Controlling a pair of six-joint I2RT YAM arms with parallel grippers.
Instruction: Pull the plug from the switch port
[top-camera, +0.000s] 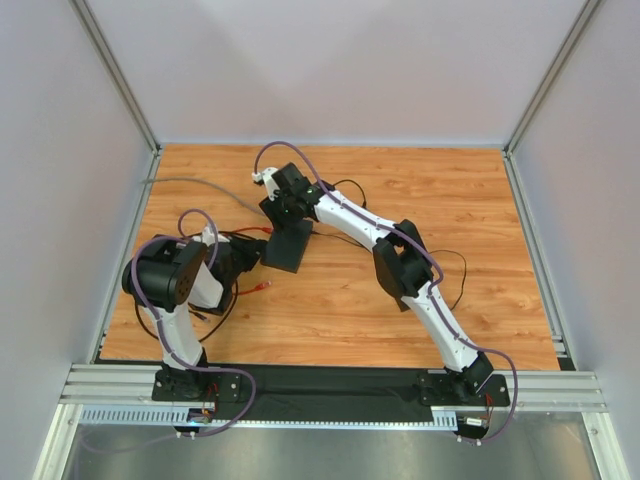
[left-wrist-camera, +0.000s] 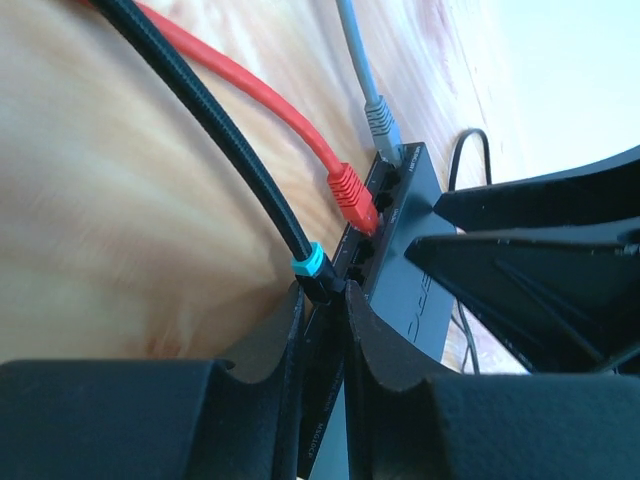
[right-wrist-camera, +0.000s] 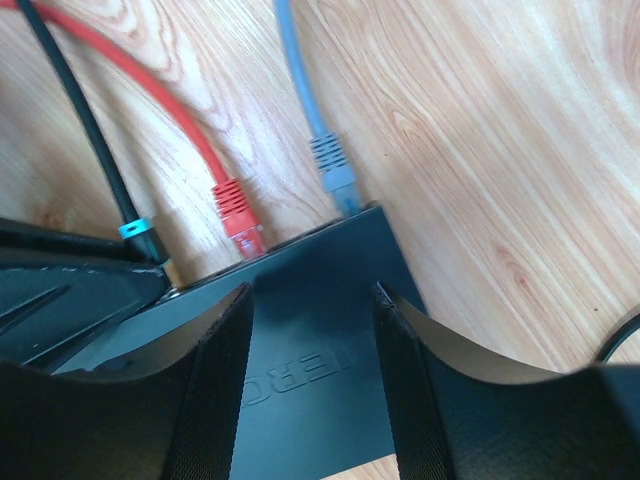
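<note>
The switch (top-camera: 288, 246) is a flat black box on the wooden table, with its socket edge facing left. In the left wrist view, a black plug with a teal band (left-wrist-camera: 316, 270), a red plug (left-wrist-camera: 352, 197) and a grey plug (left-wrist-camera: 381, 122) sit along the switch's (left-wrist-camera: 415, 255) socket edge. My left gripper (left-wrist-camera: 325, 300) is shut on the black plug right at the sockets; in the top view the left gripper (top-camera: 250, 258) is at the switch's left edge. My right gripper (right-wrist-camera: 312, 295) is open, with its fingers down over the switch's top (right-wrist-camera: 310, 340); in the top view the right gripper (top-camera: 283, 215) is over the switch's far end.
A black braided cable (left-wrist-camera: 200, 110), a red cable (left-wrist-camera: 250, 85) and a grey cable (top-camera: 195, 184) run left across the table. A thin black lead (top-camera: 450, 262) lies right of the switch. White walls enclose the wooden table (top-camera: 400, 310).
</note>
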